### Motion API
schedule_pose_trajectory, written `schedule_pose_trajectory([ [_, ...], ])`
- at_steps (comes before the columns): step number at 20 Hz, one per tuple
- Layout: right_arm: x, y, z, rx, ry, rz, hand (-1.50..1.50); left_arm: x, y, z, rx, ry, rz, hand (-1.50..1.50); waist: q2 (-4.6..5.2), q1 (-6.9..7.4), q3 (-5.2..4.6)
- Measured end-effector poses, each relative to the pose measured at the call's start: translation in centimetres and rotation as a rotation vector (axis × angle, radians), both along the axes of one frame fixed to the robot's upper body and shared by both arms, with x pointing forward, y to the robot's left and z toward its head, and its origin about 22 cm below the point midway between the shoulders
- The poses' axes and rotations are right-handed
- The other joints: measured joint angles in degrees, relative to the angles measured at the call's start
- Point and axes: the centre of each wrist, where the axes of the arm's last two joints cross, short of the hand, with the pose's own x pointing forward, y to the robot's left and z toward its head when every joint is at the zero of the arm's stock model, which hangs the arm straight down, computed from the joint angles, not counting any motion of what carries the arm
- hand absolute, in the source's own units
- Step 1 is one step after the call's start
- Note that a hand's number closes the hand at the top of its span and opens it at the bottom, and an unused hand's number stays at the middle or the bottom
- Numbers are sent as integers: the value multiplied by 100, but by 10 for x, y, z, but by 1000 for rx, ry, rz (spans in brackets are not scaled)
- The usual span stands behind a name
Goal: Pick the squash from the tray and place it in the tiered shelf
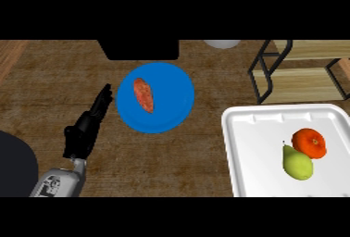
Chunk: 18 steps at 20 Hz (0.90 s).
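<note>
A white tray [253, 152] lies at the lower right. Two items sit on its right side, touching each other: a round orange-red one [310, 142] and, just below it, a yellow-green pear-shaped one [297, 163] with a short stem. I cannot tell which of them is the squash. The tiered shelf [304, 84], with wooden boards in a dark frame, stands at the upper right, just behind the tray. My left hand [82, 132] rests open at the left, fingers straight and pointing up, holding nothing and far from the tray. My right hand does not show.
A blue plate [171, 92] with a sweet potato [143, 95] on it sits in the middle, just right of my left hand. A black object [140, 48] and a white round object [222, 44] stand at the far edge. The counter is brown wood.
</note>
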Motion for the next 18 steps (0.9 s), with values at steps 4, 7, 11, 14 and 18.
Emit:
schedule_pose_trajectory([
  [4, -7, 12, -4, -17, -25, -13, -150, 3, -1, 2, 2, -4, 0, 0, 6, 14, 1],
  [7, -11, 20, -11, -15, -32, -30, -150, 5, -2, -1, -1, -3, 4, 0, 10, 23, 2],
  [11, -11, 26, -13, -16, -27, -43, -150, 4, 0, 3, 4, -2, -3, 0, 11, 38, 1],
  [14, -10, 34, -12, -16, -21, -45, -150, 7, 2, 3, 3, -5, 4, 0, 13, 40, 3],
  [18, -13, 44, -22, -26, -13, -58, -150, 9, -2, -2, 0, -5, 3, 0, 15, 40, 2],
])
